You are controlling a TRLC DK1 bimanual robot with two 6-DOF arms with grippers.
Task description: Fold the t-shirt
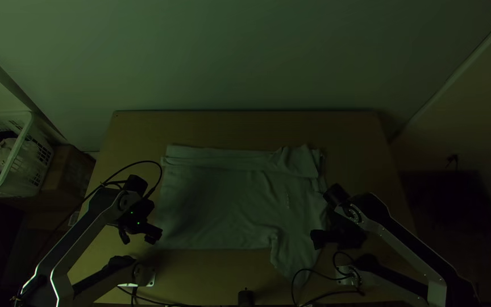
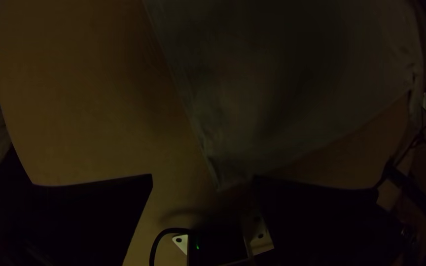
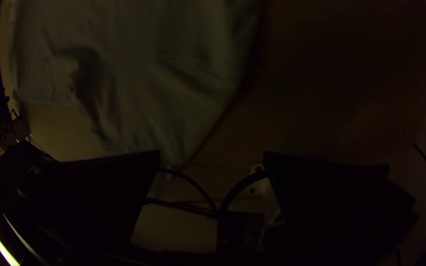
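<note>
"Well, where's the t-shirt [image 1: 217, 199]?"
"On the table [image 1: 245, 128], mostly flat, its far side folded over."
"And the left gripper [image 1: 139, 235]?"
"Fingers spread wide, near a corner of the shirt."
"The right gripper [image 1: 336, 237]?"
"Also spread, near the sleeve [image 1: 294, 256] pointing nearward."

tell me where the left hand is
In the top view, the left hand hovers over the left side of the table, by the near left corner of the t-shirt.
</note>
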